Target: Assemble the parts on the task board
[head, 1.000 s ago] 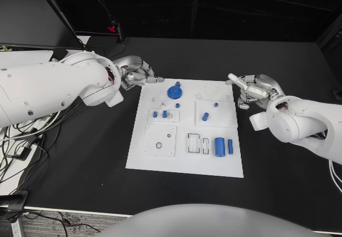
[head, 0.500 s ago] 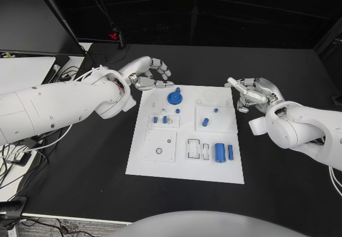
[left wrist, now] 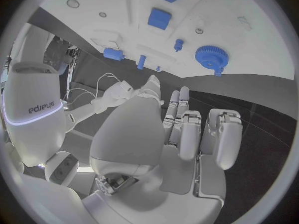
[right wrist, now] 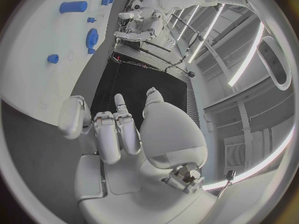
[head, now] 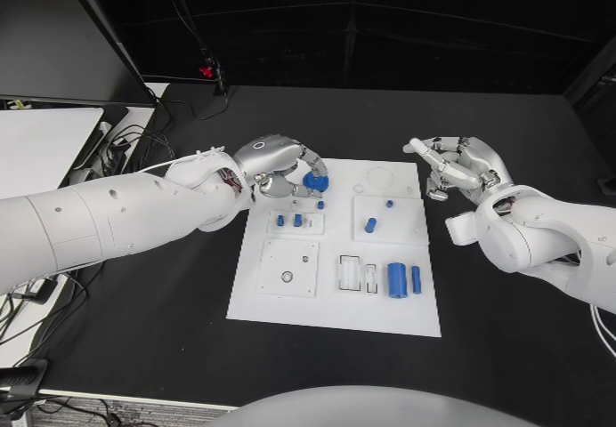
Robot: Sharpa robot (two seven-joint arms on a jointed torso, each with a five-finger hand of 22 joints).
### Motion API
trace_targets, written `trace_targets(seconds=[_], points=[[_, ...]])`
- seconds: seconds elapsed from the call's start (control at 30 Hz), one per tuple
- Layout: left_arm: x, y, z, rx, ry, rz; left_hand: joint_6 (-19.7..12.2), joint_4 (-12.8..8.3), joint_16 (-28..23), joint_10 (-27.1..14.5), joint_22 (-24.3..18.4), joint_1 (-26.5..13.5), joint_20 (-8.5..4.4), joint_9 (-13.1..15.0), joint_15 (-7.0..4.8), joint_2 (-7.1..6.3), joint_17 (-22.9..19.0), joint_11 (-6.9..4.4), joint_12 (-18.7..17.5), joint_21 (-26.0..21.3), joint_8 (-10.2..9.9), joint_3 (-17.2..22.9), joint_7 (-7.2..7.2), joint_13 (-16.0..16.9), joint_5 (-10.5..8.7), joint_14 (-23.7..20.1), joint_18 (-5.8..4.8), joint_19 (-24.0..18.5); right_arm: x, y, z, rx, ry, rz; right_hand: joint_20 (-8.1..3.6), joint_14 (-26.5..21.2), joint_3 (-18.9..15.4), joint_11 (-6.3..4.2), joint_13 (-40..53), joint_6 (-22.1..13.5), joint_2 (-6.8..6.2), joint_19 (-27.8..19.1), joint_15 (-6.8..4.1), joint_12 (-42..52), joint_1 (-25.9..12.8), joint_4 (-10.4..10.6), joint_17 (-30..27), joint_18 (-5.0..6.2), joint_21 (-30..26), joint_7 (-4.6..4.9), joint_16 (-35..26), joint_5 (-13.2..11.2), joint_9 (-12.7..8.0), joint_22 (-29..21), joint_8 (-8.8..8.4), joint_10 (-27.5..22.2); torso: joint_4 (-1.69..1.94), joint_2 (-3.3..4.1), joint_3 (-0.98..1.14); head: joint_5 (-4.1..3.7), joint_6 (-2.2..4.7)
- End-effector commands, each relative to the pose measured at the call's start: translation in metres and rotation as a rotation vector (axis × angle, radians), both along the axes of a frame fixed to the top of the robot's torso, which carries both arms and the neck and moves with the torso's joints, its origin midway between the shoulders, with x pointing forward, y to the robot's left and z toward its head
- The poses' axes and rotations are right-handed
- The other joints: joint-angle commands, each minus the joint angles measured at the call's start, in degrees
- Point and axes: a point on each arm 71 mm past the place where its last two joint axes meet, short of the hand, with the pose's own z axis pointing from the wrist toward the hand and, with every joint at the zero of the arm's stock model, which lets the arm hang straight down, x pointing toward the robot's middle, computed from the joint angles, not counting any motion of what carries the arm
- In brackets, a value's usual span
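Note:
The white task board (head: 257,307) lies in the middle of the black table. A blue gear (head: 314,182) stands near its far left corner, also seen as the gear (left wrist: 212,56) and the gear (right wrist: 92,37). Small blue pegs (head: 296,219) sit below it, a blue cylinder (head: 369,224) to their right, and a blue cylinder (head: 397,278) at the near right. My left hand (head: 275,167) hovers over the far left corner, its fingers (left wrist: 187,129) curved over the gear, holding nothing. My right hand (head: 456,165) floats beside the board's far right corner, fingers (right wrist: 112,129) apart and empty.
A square white plate (head: 289,267) with small holes and rectangular slots (head: 349,271) take up the board's near half. Cables (head: 122,138) and a pale desk (head: 45,133) lie off the table's left side. Bare black table (head: 514,338) surrounds the board.
My left hand has swung in from beyond the board's left edge to its far left corner, close to the gear. The right hand has barely moved. The camera has shifted.

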Motion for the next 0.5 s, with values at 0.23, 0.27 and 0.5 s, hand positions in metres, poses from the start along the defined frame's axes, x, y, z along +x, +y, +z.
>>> trace_targets(seconds=[0.23,0.27,0.5], points=[[-0.003,-0.011,-0.013,0.175,-0.102,-0.100,3.55,0.01,0.33,2.59,15.09,0.86,-0.83,-1.63,-0.82,-0.94,15.10,-0.36,-2.27,0.17,-2.85,1.29,-0.51,-3.96,-3.80,5.99,-0.37,5.97,0.000,0.000,0.002,-0.006,-0.029,0.003,-0.05,6.17,-0.30,0.55,13.37,-0.41,0.26,0.31,0.39,-0.27,0.33,-0.01,15.09,-0.27,0.23,0.37,0.14,-0.28,0.06,4.73,0.44,4.08,0.00,0.02,0.07,-0.27,-0.07],[-0.003,-0.012,-0.013,0.177,-0.104,-0.098,3.69,0.00,0.33,2.59,15.09,1.10,-0.84,-1.75,-0.82,-1.00,15.10,-0.35,-2.49,0.17,-3.06,1.38,-0.53,-4.23,-3.81,5.99,-0.37,5.97,0.000,0.000,0.002,-0.006,-0.027,0.003,-0.05,6.17,-0.30,0.55,13.37,-0.41,0.26,0.31,0.39,-0.27,0.33,-0.01,15.09,-0.27,0.23,0.37,0.14,-0.28,0.06,4.73,0.44,4.08,-0.03,0.03,0.07,-0.29,-0.08],[0.002,-0.021,-0.017,0.211,-0.087,-0.071,4.39,-0.13,0.33,2.29,15.09,4.35,-0.91,-2.70,-0.65,-0.65,15.10,-0.20,-4.19,0.17,-4.88,3.11,-0.58,-6.31,-3.91,5.99,-0.37,5.97,0.000,0.000,0.001,-0.007,-0.016,0.005,-0.04,6.17,-0.31,0.55,13.35,-0.41,0.27,0.27,0.39,-0.28,0.34,-0.01,15.09,-0.25,0.19,0.37,0.14,-0.26,0.06,4.70,0.47,4.06,0.00,0.01,0.05,-0.38,-0.09]])
